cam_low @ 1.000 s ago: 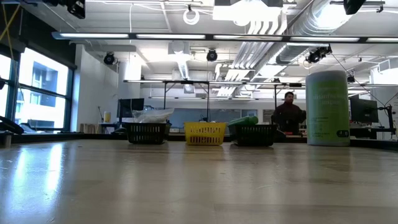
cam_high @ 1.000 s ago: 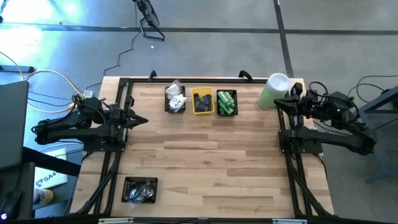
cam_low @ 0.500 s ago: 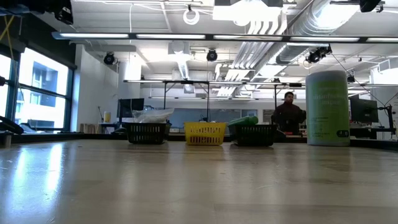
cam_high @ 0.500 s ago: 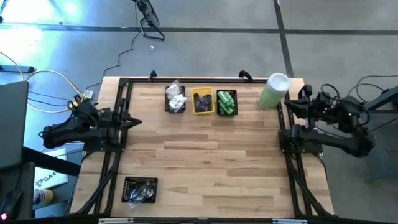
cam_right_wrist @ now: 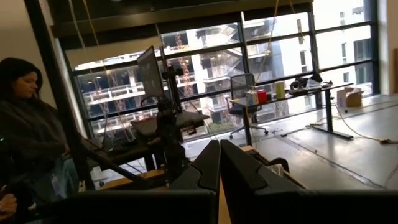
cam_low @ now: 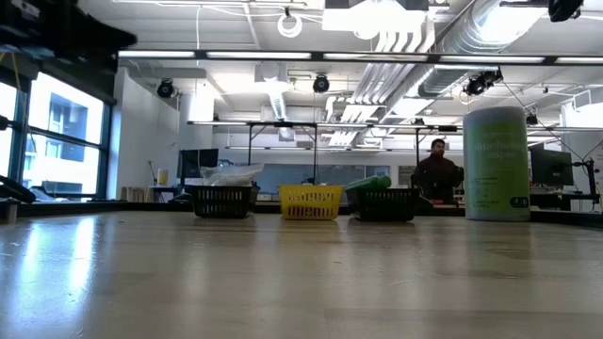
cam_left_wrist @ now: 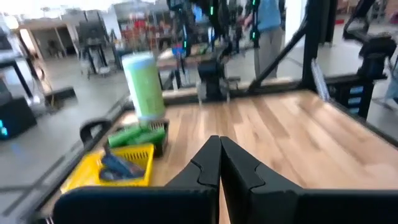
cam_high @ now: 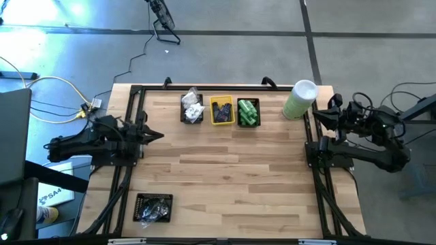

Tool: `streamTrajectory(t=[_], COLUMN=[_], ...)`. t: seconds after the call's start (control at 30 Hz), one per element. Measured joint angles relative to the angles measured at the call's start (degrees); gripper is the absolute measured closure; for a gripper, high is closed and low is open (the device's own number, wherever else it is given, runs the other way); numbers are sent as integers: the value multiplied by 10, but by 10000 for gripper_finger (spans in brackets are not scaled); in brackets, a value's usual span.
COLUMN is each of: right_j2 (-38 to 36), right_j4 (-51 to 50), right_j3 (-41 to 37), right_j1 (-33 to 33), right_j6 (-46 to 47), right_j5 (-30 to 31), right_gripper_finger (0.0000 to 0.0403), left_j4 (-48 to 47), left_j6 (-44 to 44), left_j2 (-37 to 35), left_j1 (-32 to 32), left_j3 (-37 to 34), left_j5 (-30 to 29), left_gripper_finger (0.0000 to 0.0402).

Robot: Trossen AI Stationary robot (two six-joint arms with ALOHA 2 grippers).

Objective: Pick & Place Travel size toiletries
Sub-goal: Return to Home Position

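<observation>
Lay sorted by kind: bright green bottles (cam_high: 248, 113) heaped in the far row's right black bin (cam_high: 258, 102), dark blue tubes (cam_high: 221, 110) in the yellow bin (cam_high: 222, 124) alongside, white crinkly packets (cam_high: 193, 107) in the left black bin (cam_high: 182, 116), small dark pieces (cam_high: 155, 209) in a separate black bin (cam_high: 137, 201) near the table's front left corner.

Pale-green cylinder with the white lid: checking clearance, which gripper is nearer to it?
Right. The right gripper is close by the cylinder, just right of it in the high view; the left gripper is far off to its left.
</observation>
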Motion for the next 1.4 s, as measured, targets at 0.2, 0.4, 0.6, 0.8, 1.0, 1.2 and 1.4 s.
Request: streamTrajectory(t=[0.2,0.4,0.6,0.8,1.0,1.2,1.4], right_j2=[0,0,0,0,4,-35,-44], right_j4=[-4,-5,-5,-4,63,85,93], right_j3=[0,0,0,0,-17,-70,-83], right_j1=[0,0,0,0,0,0,0], right_j6=[8,8,8,4,1,-2,-1], right_j5=[16,16,16,16,11,-10,-1], right_gripper_finger=[399,398,399,399,398,399,399], left_j4=[82,152,191,168,166,166,166], left_j6=[9,19,-1,-7,-11,-10,-10], left_j2=[0,1,1,1,3,3,3], left_j1=[0,0,0,0,0,0,0], left_j3=[-58,-119,-161,-162,-163,-164,-164], left_j5=[-2,-1,-10,-33,-41,-42,-42], left_gripper_finger=[401,401,401,401,401,401,401])
